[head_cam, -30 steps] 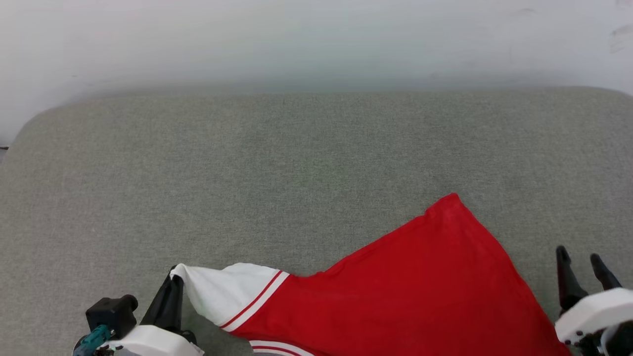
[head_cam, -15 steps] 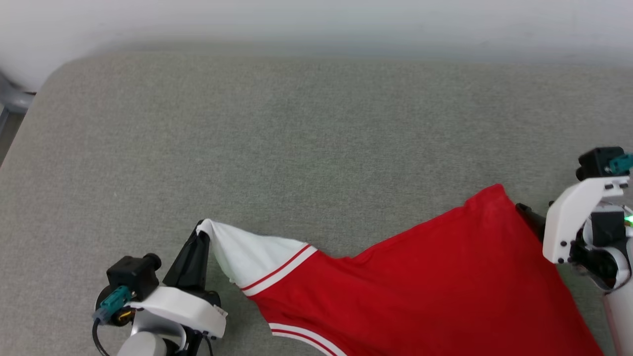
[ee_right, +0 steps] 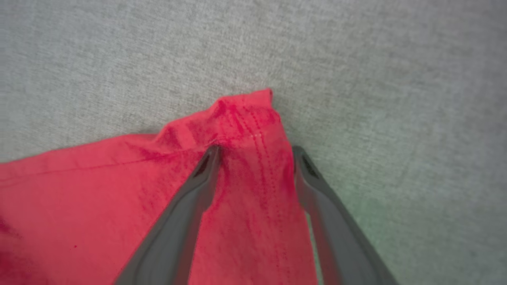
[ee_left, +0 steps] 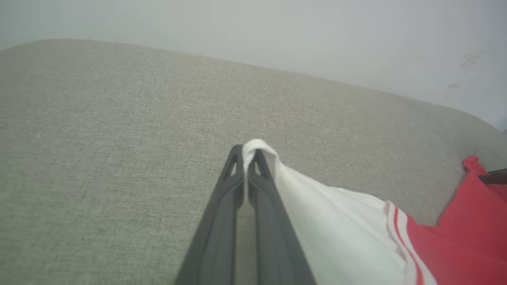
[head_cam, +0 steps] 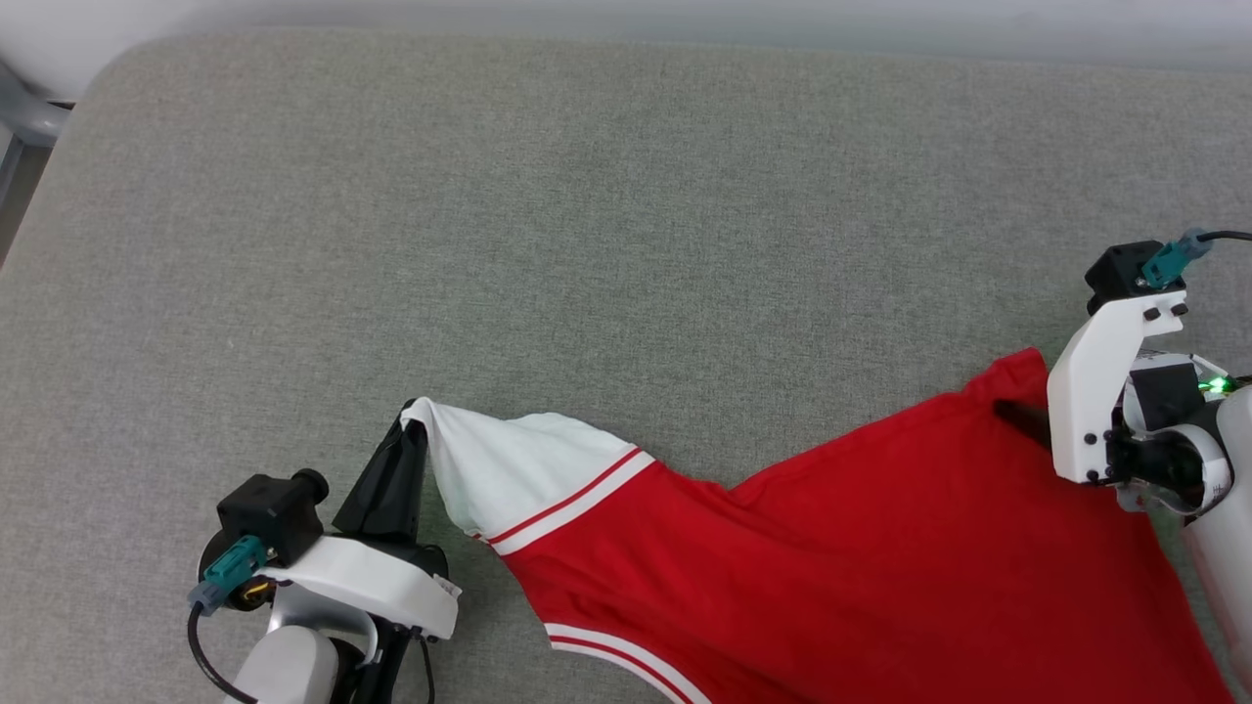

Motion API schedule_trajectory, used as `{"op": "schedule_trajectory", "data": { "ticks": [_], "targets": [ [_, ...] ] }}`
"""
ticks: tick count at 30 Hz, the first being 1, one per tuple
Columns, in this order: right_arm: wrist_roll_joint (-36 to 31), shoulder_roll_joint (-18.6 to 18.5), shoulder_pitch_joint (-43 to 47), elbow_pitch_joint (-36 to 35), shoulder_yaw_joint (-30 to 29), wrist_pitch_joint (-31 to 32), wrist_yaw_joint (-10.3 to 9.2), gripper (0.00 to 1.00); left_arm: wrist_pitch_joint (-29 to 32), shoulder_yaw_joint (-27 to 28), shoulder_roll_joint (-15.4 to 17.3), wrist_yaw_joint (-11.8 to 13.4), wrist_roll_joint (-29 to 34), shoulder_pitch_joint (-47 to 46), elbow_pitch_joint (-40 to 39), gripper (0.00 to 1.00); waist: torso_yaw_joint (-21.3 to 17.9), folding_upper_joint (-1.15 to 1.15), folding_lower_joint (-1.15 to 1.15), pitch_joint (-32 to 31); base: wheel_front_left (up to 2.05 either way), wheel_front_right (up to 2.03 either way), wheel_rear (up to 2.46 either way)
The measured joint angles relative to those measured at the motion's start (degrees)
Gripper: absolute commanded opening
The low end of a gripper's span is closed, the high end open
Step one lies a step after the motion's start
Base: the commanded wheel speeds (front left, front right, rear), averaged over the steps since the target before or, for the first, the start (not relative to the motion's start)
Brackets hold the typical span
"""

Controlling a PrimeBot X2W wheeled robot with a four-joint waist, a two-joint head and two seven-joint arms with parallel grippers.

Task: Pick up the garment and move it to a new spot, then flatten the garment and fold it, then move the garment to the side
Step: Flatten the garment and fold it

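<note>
The garment [head_cam: 831,557], a red jersey with a white sleeve [head_cam: 509,469] and red-white striped trim, lies spread over the near part of the grey cushion [head_cam: 587,244]. Its letters and number are hidden. My left gripper [head_cam: 416,422] is shut on the white sleeve's tip [ee_left: 257,147], holding it slightly raised. My right gripper [ee_right: 255,152] is open, its two fingers straddling the red hem corner [ee_right: 245,111], which lies between them on the cushion. In the head view that gripper [head_cam: 1012,416] sits at the garment's far right corner [head_cam: 1017,367].
The grey cushion stretches wide beyond the garment toward a pale wall [ee_left: 277,27]. Its rounded left edge [head_cam: 59,127] drops off near a grey metal frame [head_cam: 24,112].
The head camera has tilted down, shifting the whole scene. My right gripper has come over the red hem corner and now straddles it. The left gripper still holds the sleeve.
</note>
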Motion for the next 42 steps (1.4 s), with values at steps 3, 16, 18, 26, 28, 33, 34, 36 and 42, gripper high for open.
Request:
{"op": "schedule_trajectory", "data": {
  "ticks": [3,16,18,26,28,33,34,36,42],
  "targets": [
    [1.83,-0.21,-0.10,0.27,0.92,0.14,0.01,0.00,0.00,0.13,-0.04,0.00,-0.03,-0.01,0.03,0.00,-0.11,0.00,0.00,0.07,0.00,0.00,0.00],
    [3.07,0.34,-0.16,-1.29,-4.71,-15.08,0.13,0.00,-0.07,2.87,1.11,-0.09,-1.82,-0.83,-1.03,0.00,-2.12,0.00,0.00,-4.61,0.00,0.00,0.00],
    [2.07,0.59,-0.21,-2.02,-6.25,-18.05,0.13,0.00,-0.07,2.82,2.10,-0.09,-2.80,-2.49,-0.85,0.00,-2.63,0.00,0.00,-5.75,0.00,0.00,0.00],
    [-3.66,3.37,-3.37,-2.07,-12.34,-25.08,0.16,0.00,3.25,2.63,6.71,-0.11,-6.22,-15.25,3.49,0.00,-5.56,0.00,0.00,-9.49,0.00,0.00,0.00],
    [-4.44,3.74,-4.34,-1.96,-13.01,-25.64,0.15,0.00,3.80,2.29,7.23,-0.12,-6.46,-17.44,4.41,0.00,-5.96,0.00,0.00,-9.71,0.00,0.00,0.00],
    [-8.65,6.31,-11.18,-0.88,-17.06,-28.21,0.16,0.00,6.24,0.43,10.20,-0.14,-6.77,-29.38,9.75,0.00,-7.36,0.00,0.00,-9.04,0.00,0.00,0.00],
    [-9.42,7.16,-12.83,-0.64,-18.05,-28.91,0.16,0.00,6.59,0.10,10.79,-0.14,-6.83,-31.83,10.62,0.00,-7.59,0.00,0.00,-8.60,0.00,0.00,0.00],
    [-11.02,8.64,-16.51,-0.14,-19.72,-30.07,0.18,0.00,7.22,-0.30,12.02,-0.14,-6.84,-36.91,13.01,0.00,-8.02,0.00,0.00,-7.59,0.00,0.00,0.00],
    [-15.90,10.95,-27.92,1.57,-23.29,-33.19,0.18,0.00,8.55,-1.26,14.88,-0.15,-5.88,-51.35,18.58,0.00,-8.73,0.00,0.00,-3.45,0.00,0.00,0.00]
  ]
}}
